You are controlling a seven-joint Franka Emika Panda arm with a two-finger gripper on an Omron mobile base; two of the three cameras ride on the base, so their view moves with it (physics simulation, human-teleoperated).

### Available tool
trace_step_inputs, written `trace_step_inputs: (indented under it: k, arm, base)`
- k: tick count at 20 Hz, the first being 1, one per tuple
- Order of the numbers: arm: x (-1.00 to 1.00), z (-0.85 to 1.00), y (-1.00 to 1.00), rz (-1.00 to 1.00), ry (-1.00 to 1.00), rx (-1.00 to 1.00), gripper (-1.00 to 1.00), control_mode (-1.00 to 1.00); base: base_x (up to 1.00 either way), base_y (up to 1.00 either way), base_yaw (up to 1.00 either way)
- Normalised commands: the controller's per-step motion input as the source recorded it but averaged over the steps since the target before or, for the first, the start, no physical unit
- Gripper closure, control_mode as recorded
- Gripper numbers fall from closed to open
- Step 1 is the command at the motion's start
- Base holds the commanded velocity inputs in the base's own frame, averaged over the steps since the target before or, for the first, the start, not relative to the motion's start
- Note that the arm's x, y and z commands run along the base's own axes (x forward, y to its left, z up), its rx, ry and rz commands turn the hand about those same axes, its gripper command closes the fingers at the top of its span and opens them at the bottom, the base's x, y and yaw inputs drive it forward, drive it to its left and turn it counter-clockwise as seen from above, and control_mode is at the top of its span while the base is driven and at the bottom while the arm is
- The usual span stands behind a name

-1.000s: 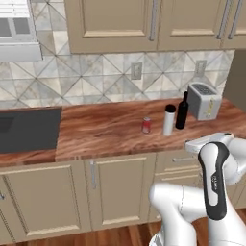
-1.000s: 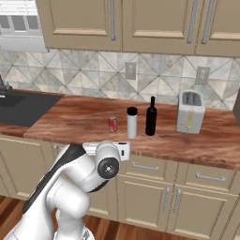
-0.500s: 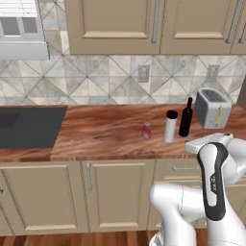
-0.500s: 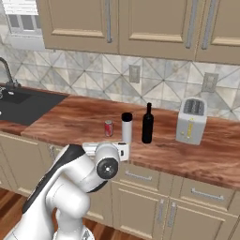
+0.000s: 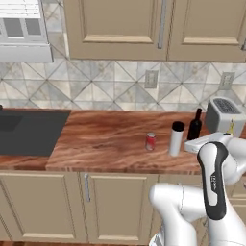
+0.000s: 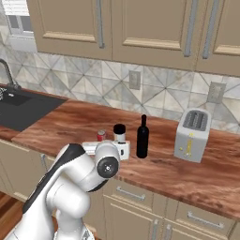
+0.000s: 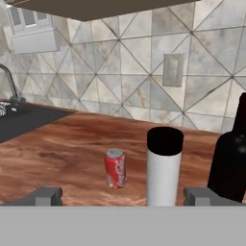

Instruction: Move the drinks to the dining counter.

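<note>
Three drinks stand on the wood-grain wall counter. A short red can is on the left. Beside it stands a tall pale-grey cylinder with a black cap, then a slim black bottle. My gripper is open and holds nothing. It hovers at the counter's front edge, level with the drinks and facing them, with the can and cylinder between its fingertips' lines but farther off. The dining counter is out of view.
A white toaster stands right of the bottle. A dark sink with a faucet lies at the counter's left. Tiled wall with outlets and upper cabinets rise behind. Bare wood lies between sink and can.
The base has driven closer to the counter, so both base views shifted and the drinks look larger and nearer. The drinks stand as before; the gripper stays open.
</note>
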Motion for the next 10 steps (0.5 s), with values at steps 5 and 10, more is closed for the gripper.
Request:
trace_step_inputs:
  k: [5, 10]
  arm:
    - [0.0, 0.0, 0.0, 0.0, 0.0, 0.0, -1.0, 1.0]
    - [0.0, 0.0, 0.0, 0.0, 0.0, 0.0, -1.0, 1.0]
  base:
    - [0.28, -0.27, 0.08]
    - [-0.09, -0.37, 0.03]
